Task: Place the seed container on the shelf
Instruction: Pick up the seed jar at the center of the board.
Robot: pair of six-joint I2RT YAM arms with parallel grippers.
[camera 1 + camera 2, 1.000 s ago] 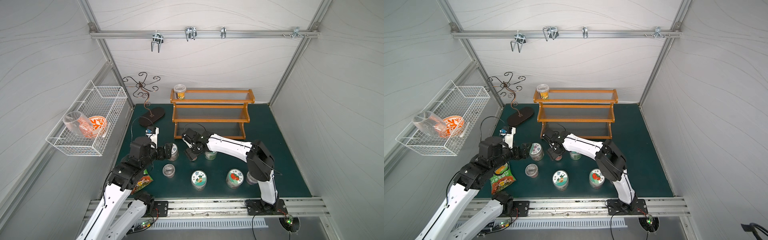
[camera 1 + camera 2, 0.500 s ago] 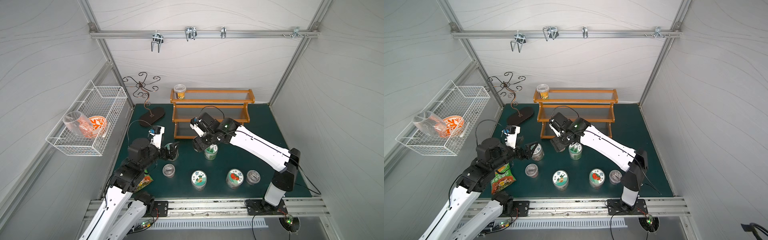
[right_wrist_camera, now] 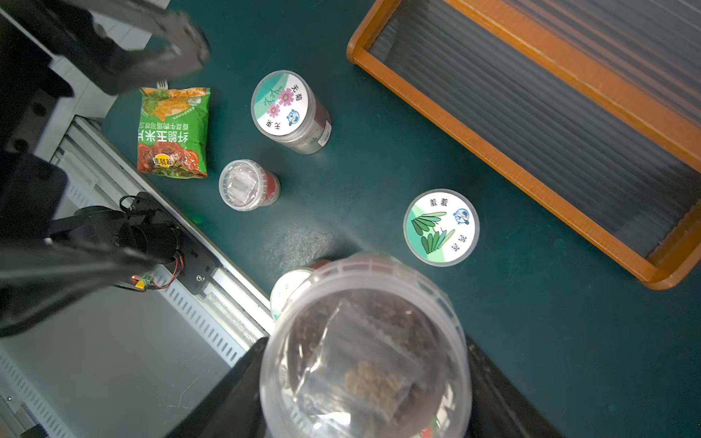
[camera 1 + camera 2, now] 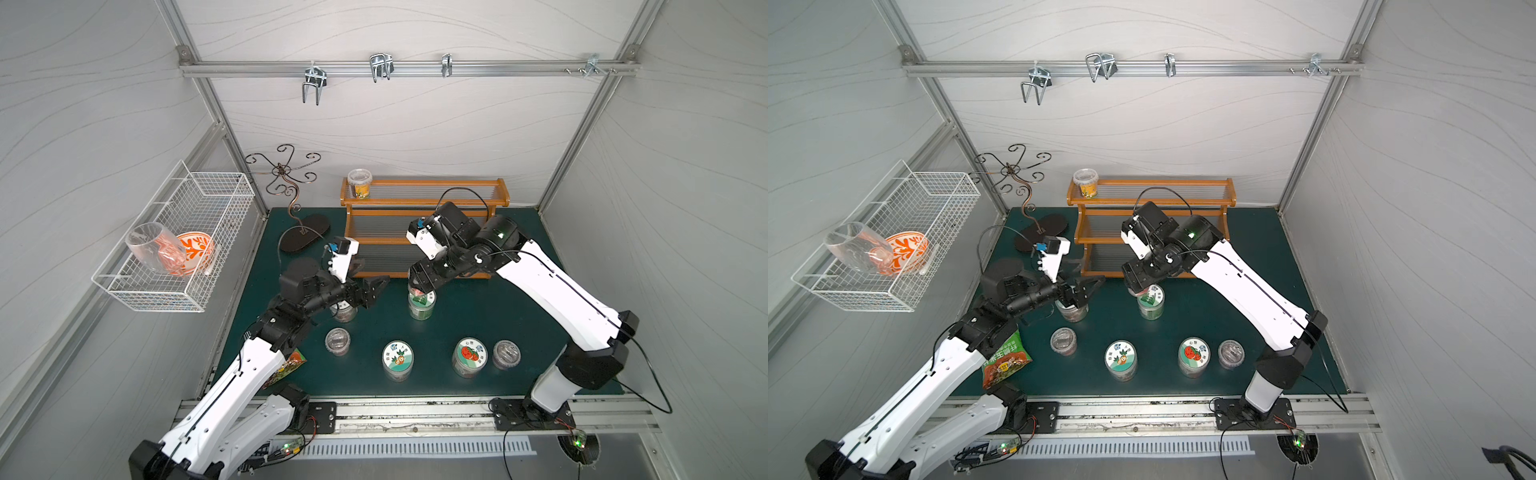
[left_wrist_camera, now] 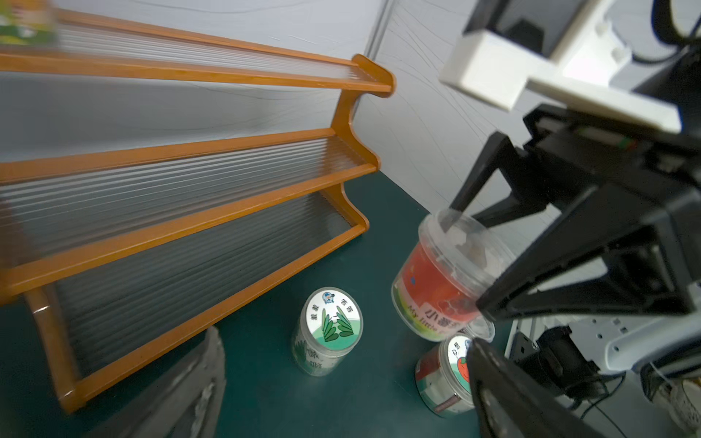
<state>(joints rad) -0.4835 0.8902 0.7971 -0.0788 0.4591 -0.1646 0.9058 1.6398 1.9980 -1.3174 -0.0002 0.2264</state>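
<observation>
The shelf (image 4: 399,202) stands against the back wall on the green mat (image 4: 519,316), its three stepped tiers facing the arms, so a tub can be set down from the front. One yellow-labelled tub (image 4: 360,183) already sits at the end of the top tier; the other tiers look free.

The right gripper (image 4: 420,282) hangs just in front of the lowest tier with its jaws clamped on the seed container (image 5: 436,288), a clear tub with a red label. It takes the tub from above by the rim, one finger on each side, which I take as leaving the base free to land on a tier. The tub is off the mat, near the leaf-lidded jar (image 3: 442,227) but not touching it.

The left gripper (image 4: 374,293) is spread wide and empty above the flower-lidded jar (image 3: 290,110), moving right towards the held tub.

In both top views the right gripper covers nearly all of the held tub. The right wrist view shows only its lid, with its base cut off. A finger hides part of its label, and I cannot tell if it hangs level
</observation>
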